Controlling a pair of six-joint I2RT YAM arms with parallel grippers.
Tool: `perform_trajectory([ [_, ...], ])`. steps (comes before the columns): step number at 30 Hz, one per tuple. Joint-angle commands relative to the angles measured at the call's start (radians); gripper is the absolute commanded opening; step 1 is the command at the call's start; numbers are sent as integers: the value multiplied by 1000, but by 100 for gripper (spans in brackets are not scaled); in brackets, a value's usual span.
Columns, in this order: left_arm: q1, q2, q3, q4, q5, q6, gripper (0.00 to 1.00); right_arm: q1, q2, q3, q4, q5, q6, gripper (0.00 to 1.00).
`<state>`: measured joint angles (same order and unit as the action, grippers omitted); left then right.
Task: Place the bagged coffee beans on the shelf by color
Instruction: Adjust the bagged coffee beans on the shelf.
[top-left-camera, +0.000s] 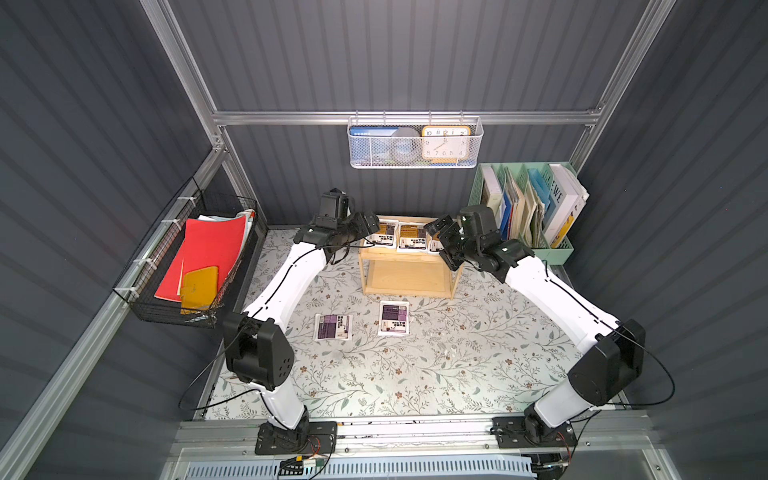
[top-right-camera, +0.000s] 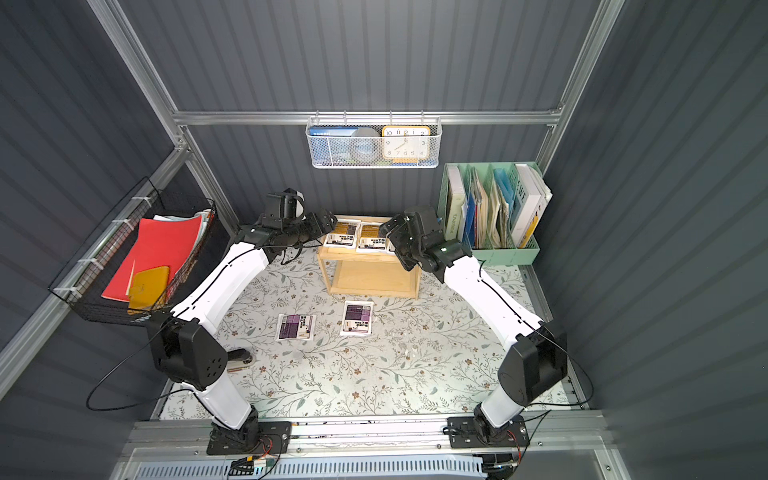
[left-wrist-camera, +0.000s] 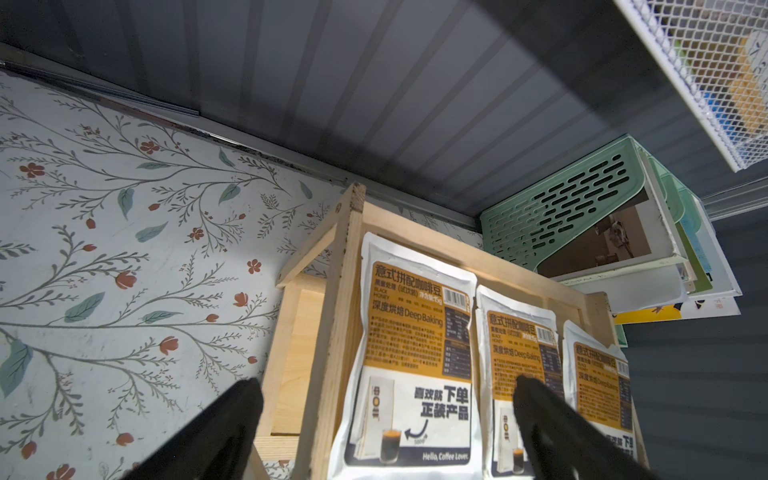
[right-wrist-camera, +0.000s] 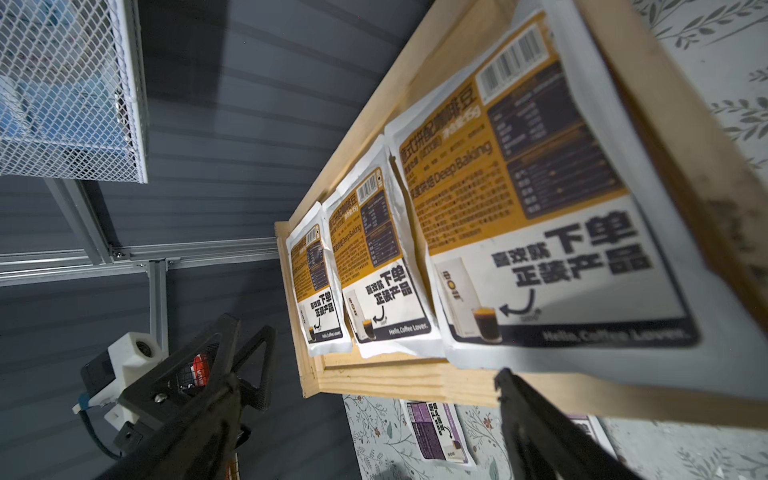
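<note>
The wooden shelf (top-left-camera: 407, 278) stands at the back of the table. Three yellow-orange coffee bags lie side by side on its top tier (top-left-camera: 381, 235) (top-left-camera: 412, 237) (left-wrist-camera: 415, 353); the rightmost one (right-wrist-camera: 552, 216) is partly hidden by my right arm in both top views. Two purple coffee bags (top-left-camera: 333, 327) (top-left-camera: 394, 318) lie flat on the table in front of the shelf. My left gripper (left-wrist-camera: 386, 384) hovers open over the shelf's left end, above the leftmost bag. At the shelf's right end my right gripper (right-wrist-camera: 370, 382) is open and holds nothing.
A black wire basket (top-left-camera: 166, 299) with a red folder hangs on the left wall. A white mesh basket (top-left-camera: 411, 162) with a clock hangs on the back wall. A mint-green file organizer (top-left-camera: 557, 251) full of books stands right of the shelf.
</note>
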<state>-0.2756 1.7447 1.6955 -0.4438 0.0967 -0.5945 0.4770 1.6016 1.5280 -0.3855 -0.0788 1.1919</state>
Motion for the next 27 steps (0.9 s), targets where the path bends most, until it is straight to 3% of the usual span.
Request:
perform_trajectory([
  [1,6,-36,-19,2,-12,22,100,-15,13,9,37,-8,-4,99],
  [27,6,-28,-37,16,-13,18,100,-84,87,32,68,-22,4,99],
])
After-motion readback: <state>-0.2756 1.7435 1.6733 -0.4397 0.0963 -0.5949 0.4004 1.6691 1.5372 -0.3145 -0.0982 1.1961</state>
